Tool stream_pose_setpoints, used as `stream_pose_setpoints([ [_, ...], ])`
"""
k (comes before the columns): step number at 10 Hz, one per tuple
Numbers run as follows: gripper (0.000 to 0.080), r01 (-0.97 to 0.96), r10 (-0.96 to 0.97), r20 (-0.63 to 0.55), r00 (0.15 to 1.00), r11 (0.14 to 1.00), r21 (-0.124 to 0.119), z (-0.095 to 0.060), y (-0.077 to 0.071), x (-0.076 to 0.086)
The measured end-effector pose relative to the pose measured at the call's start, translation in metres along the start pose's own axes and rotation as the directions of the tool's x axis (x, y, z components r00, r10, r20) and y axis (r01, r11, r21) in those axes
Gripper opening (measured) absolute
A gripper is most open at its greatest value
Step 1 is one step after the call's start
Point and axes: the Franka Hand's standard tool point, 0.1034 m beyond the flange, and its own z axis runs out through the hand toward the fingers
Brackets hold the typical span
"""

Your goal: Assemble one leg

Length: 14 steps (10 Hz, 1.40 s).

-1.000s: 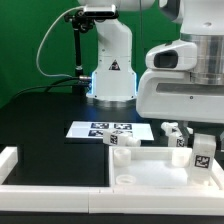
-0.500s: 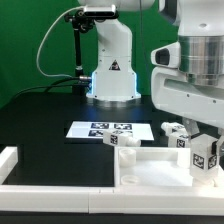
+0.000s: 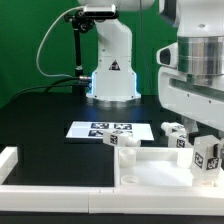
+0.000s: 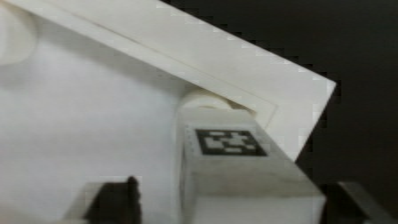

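My gripper (image 3: 206,165) hangs over the right end of the big white tray-like panel (image 3: 150,168), at the exterior view's right. It is opening around a leg (image 3: 207,152), a stubby white block with a black-and-white tag. In the wrist view the leg (image 4: 240,165) lies between my two dark fingers (image 4: 118,200). Its narrower round end (image 4: 214,100) points at the panel's raised rim (image 4: 214,60), close to a corner. I cannot tell whether the end touches the panel. My gripper also shows in the wrist view (image 4: 231,205).
Three more tagged legs lie near the panel's far edge, one (image 3: 118,140) near its left end and two (image 3: 171,130) further right. The marker board (image 3: 100,128) lies behind them. A white rimmed part (image 3: 10,160) sits at the left. The robot base (image 3: 112,70) stands at the back.
My gripper has turned with the leg in it, mostly in the first half second. It has hardly moved since.
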Motion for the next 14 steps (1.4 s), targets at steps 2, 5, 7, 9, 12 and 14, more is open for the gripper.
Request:
stream_pose_setpoints([
  [2,0.0629,0.337,-0.337,-0.029,0.941,0.941,0.006,0.004,-0.0026,-0.006],
  [5,0.0643,0.521,-0.52,-0.037,0.853,0.854,-0.001,0.0052,-0.001,-0.007],
  [7,0.0649,0.771,-0.772,-0.046,0.634,0.636,-0.039,0.0038,-0.0014,-0.0014],
  [9,0.0649,0.799,-0.8,-0.046,0.598,0.6,-0.038,0.004,-0.0023,-0.0022],
  [12,0.0387,0.743,-0.743,-0.048,0.667,0.669,-0.033,0.0047,-0.0019,-0.002],
  [14,0.0285,0.656,-0.656,-0.052,0.753,0.754,-0.028,0.0048,-0.0015,-0.0013],
])
